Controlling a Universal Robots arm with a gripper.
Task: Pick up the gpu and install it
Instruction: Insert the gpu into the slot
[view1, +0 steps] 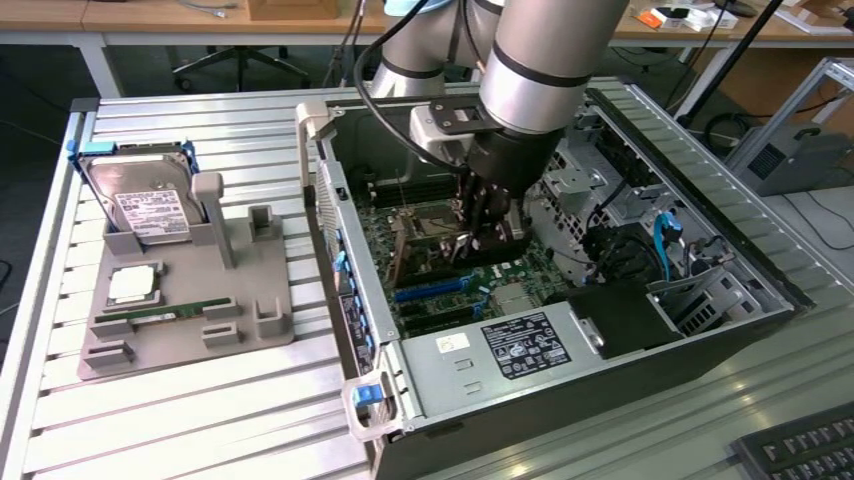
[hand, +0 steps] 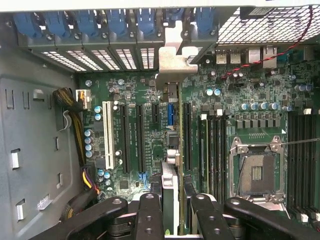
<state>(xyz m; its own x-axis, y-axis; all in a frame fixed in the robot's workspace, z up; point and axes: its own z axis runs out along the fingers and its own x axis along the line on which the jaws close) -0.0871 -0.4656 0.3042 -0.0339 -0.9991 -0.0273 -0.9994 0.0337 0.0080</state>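
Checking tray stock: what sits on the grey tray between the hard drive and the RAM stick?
In the exterior view, a CPU chip with a silver lid lies on the grey tray, between the hard drive and the RAM stick.

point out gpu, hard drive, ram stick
gpu (hand: 172, 150): wrist view, card's top edge above the motherboard.
hard drive (view1: 147, 210): exterior view, white label.
ram stick (view1: 158, 315): exterior view, green board.

Open case (view1: 350, 200) top gave access; gripper (hand: 170, 200) and gpu (hand: 172, 125) sat tight between expansion slots (hand: 140, 137) and RAM slots (hand: 215, 145).

hand (hand: 172, 212) gripping gpu (hand: 172, 150) edge-on, over motherboard (hand: 135, 135)
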